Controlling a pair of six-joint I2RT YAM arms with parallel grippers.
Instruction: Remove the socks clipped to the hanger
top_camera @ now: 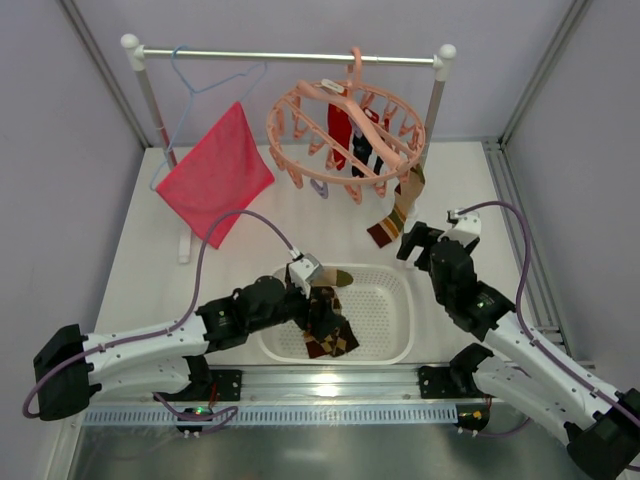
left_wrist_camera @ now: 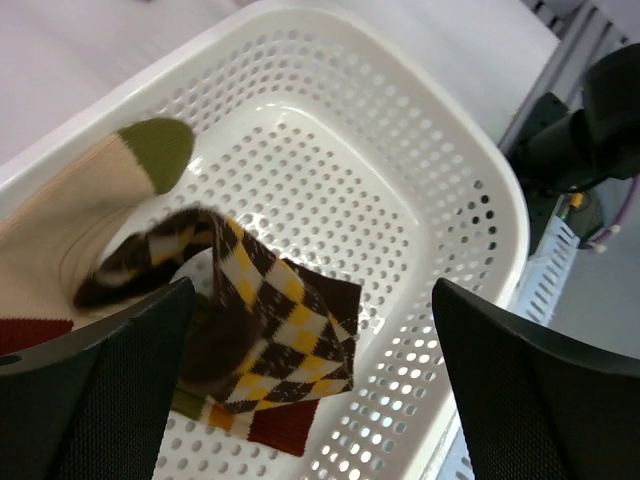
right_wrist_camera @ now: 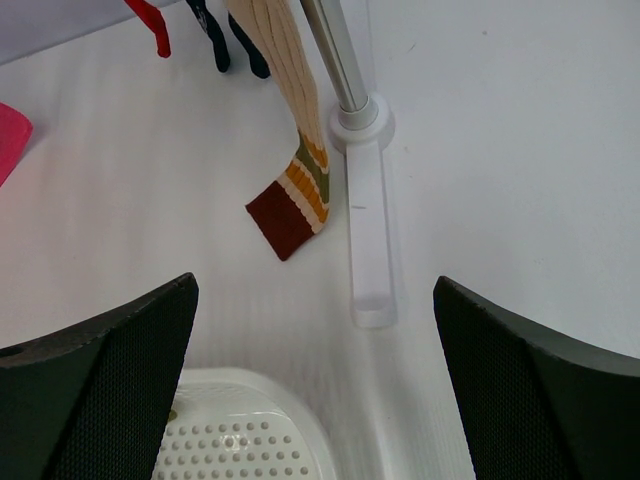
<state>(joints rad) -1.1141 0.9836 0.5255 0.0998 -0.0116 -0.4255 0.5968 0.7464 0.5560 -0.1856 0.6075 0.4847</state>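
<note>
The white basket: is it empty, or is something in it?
Not empty: an argyle sock and a tan green-toed sock are inside the basket.

White links (top_camera: 135,350), black joints (top_camera: 245,305), purple cables (top_camera: 245,212), black textured claw fingers (left_wrist_camera: 110,400)

In the left wrist view, the upper end of the argyle sock (left_wrist_camera: 270,320) is smeared by blur. In the right wrist view, the top edge cuts off the striped sock (right_wrist_camera: 290,150), the red sock (right_wrist_camera: 150,25) and the navy socks (right_wrist_camera: 225,35). Only a corner of the basket (right_wrist_camera: 240,430) shows.
</note>
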